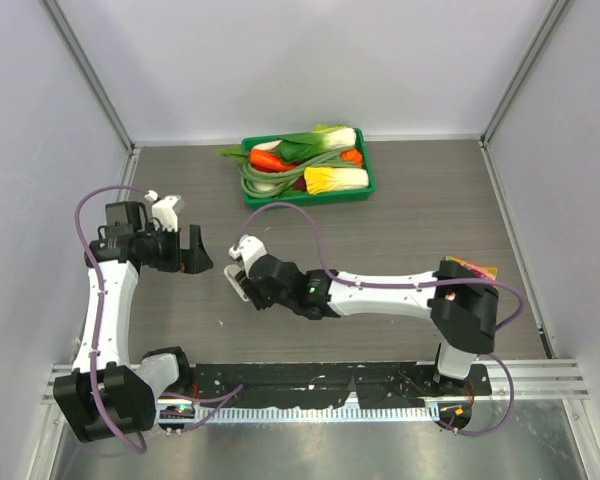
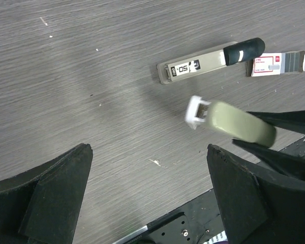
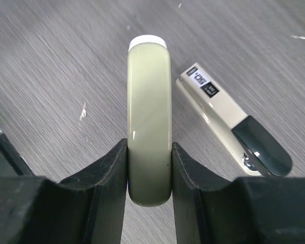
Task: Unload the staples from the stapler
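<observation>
The stapler (image 2: 208, 62), silver-grey with a black end, lies flat on the table; it also shows in the right wrist view (image 3: 229, 122). My right gripper (image 3: 149, 147) is shut on a different, plain beige-grey stapler (image 3: 149, 101) and holds it just left of the black-ended one. That beige stapler also shows in the left wrist view (image 2: 234, 122). My left gripper (image 2: 148, 152) is open and empty over bare table, a short way left of the right gripper (image 1: 240, 280). Grey staple strips show in the small red-and-white box; a tiny pale fleck (image 2: 155, 162) lies on the table.
A small red-and-white flat box (image 2: 277, 63) lies by the stapler's black end. A green tray (image 1: 365, 180) of vegetables stands at the back. An orange object (image 1: 472, 268) sits by the right arm's elbow. Walls enclose the table on three sides.
</observation>
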Robot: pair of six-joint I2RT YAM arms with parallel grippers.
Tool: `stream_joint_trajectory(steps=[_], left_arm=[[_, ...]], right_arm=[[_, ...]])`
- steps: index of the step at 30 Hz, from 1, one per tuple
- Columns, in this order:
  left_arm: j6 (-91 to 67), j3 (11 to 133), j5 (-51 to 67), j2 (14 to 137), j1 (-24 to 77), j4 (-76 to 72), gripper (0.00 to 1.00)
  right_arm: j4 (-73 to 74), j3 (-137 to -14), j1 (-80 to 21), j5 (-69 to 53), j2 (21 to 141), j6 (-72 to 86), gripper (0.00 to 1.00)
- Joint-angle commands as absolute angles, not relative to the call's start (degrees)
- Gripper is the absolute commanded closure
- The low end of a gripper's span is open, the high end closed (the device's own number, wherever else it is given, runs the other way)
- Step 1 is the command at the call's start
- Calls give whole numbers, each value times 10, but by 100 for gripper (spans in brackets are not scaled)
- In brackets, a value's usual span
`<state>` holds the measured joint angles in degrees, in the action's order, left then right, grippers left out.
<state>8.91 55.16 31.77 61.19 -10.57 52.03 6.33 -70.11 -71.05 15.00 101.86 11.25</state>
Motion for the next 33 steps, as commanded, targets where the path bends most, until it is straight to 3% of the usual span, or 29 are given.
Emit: stream_joint_trajectory(steps=[1, 5, 7, 12, 23, 28, 33], left_arm=[[121, 553, 360, 603, -104, 519, 0], [148, 555, 396, 593, -97, 534, 0], [165, 560, 408, 597, -87, 552, 5], [207, 563, 396, 602, -37, 566, 37], [250, 534, 340, 601, 78, 536, 21], [264, 508, 305, 616, 99, 493, 23], [293, 487, 312, 608, 100, 463, 33]], right_arm=[[-63, -663, -707, 202, 941, 200, 99], [-83, -642, -700, 187, 928, 230, 99], [-96, -628, -699, 185, 922, 240, 99], [-130, -592, -690, 173, 889, 285, 99], [-208, -522, -652, 112, 852, 375, 99], [-220, -516, -651, 94, 853, 386, 99], [-234, -503, -651, 86, 853, 400, 99]])
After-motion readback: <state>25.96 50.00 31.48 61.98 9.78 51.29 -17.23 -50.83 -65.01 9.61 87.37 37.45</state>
